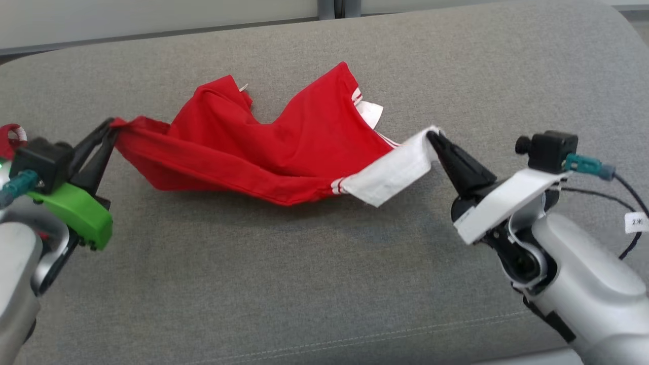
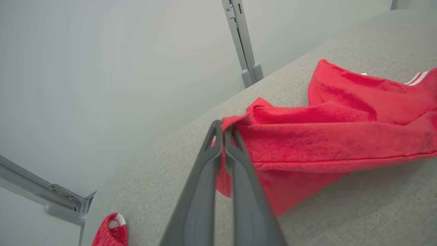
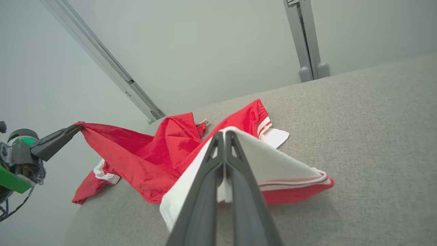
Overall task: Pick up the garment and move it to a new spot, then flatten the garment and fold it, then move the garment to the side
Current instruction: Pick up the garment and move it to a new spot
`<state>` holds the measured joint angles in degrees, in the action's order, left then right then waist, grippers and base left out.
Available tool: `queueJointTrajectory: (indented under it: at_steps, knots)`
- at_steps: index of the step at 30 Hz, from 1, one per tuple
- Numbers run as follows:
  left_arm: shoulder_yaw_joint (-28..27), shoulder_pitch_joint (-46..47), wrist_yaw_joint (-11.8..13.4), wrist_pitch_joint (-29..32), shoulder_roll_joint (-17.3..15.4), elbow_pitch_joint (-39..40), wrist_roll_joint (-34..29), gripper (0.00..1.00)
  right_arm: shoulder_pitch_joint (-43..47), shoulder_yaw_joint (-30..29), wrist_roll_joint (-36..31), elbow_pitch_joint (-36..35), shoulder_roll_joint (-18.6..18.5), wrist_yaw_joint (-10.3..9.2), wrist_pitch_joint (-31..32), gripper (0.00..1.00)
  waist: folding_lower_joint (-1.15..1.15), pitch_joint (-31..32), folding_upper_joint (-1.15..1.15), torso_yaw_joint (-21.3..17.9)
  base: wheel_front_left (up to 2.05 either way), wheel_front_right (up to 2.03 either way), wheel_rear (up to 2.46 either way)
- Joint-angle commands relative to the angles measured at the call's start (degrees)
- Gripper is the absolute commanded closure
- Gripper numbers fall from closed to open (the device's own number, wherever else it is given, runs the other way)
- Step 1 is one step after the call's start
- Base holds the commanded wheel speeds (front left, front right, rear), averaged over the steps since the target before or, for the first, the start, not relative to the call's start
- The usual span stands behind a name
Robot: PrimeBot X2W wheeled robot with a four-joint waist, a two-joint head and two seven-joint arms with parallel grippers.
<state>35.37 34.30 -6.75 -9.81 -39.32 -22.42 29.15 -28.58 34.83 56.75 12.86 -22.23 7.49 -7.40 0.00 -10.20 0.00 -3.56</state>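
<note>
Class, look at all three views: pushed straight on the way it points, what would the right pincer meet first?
The garment: the right pincer is shut on its white band, so it would press into that cloth, then probably the red folds behind, though depth is unclear.

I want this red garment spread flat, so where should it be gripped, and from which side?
By its two opposite ends, each from its own outer side. The left gripper is shut on the red corner, the right gripper on the white band; the garment sags bunched between them on the gray cushion. Pulling apart there would likely draw out the folds.
</note>
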Motion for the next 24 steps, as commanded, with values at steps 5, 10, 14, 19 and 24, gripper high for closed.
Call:
queueJointTrajectory:
  at_steps: [5, 10, 14, 19, 24]
  knots:
    - [1.4, 10.3, -0.7, 4.5, -1.8, 1.7, 1.7, 1.00, -12.2, -0.7, 4.0, 2.5, 0.6, 0.01, 1.8, 1.00, 0.00, -4.5, 0.00, 0.1, 0.00, 0.00, 0.00]
    - [4.6, 21.1, -0.7, 8.6, -3.2, 1.1, 5.2, 1.00, -25.6, -1.0, 5.7, 9.2, 2.6, 0.01, 3.8, 1.00, 0.00, -9.4, 0.00, -0.2, 0.00, 0.00, 0.00]
    - [6.9, 30.1, -0.7, 11.0, -2.9, -1.4, 9.2, 1.00, -36.9, -2.2, 7.3, 16.8, 4.7, 0.01, 4.8, 1.00, 0.00, -13.4, 0.00, -0.3, 0.00, 0.00, 0.00]
    - [6.3, 40.2, -0.7, 13.3, -1.1, -8.7, 14.8, 1.00, -50.7, -3.2, 7.2, 27.0, 7.8, 0.00, 4.6, 1.00, 0.00, -17.1, 0.00, -0.2, 0.00, 0.00, 0.00]
    - [7.1, 48.8, -0.7, 13.8, 1.1, -14.7, 16.4, 1.00, -61.0, -2.3, 5.4, 36.3, 10.3, 0.01, 3.1, 1.00, 0.00, -18.5, 0.00, 0.0, 0.00, 0.00, 0.00]
